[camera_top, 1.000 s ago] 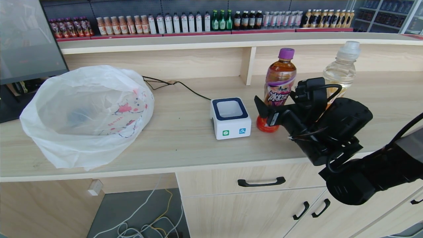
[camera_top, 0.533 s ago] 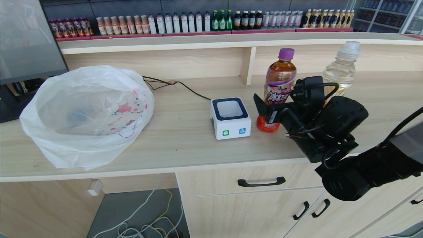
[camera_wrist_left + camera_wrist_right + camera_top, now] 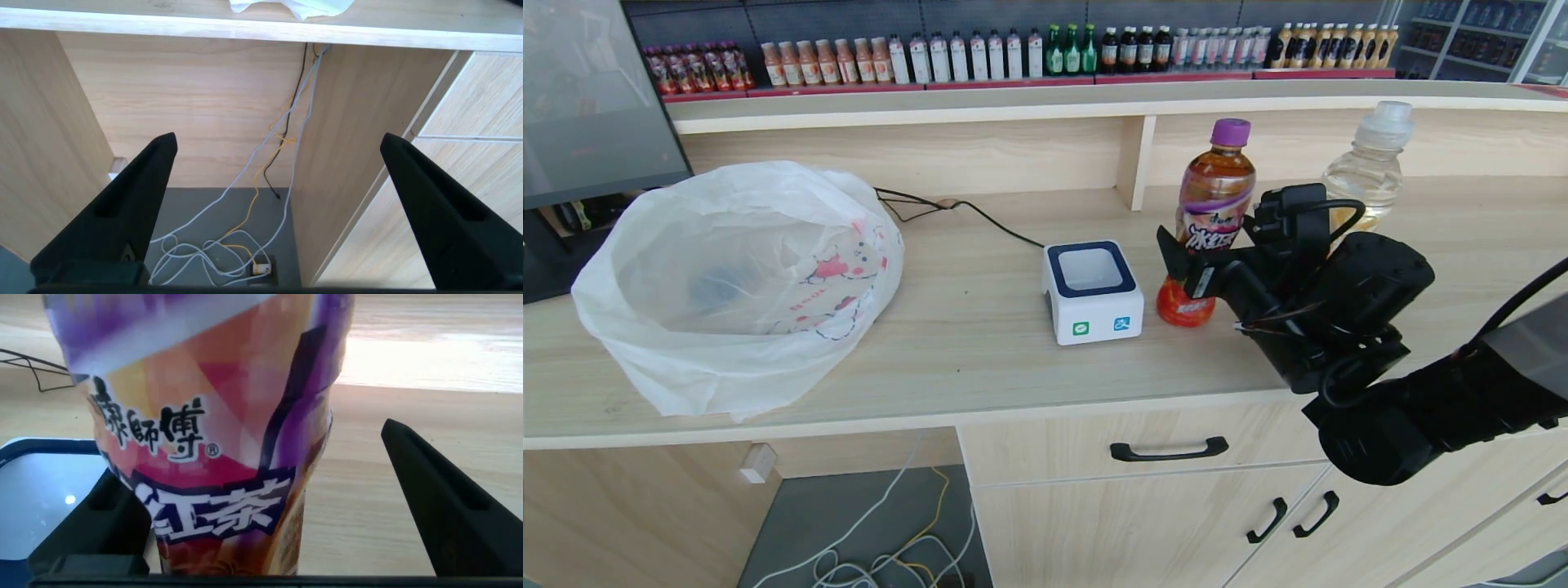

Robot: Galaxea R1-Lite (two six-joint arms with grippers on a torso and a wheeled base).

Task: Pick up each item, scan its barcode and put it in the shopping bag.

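Since tea bottle (image 3: 1215,192) needs lifting, right gripper (image 3: 274,514) jaws spread around it, not pinching yet; left gripper (image 3: 278,143) jaws spread too, idle.

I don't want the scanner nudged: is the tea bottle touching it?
Apart. The head view shows a strip of bare counter between the base of the tea bottle and the scanner.

Two bottles (image 3: 1214,204) (image 3: 1368,167), one scanner (image 3: 1092,291), one bag (image 3: 645,327)
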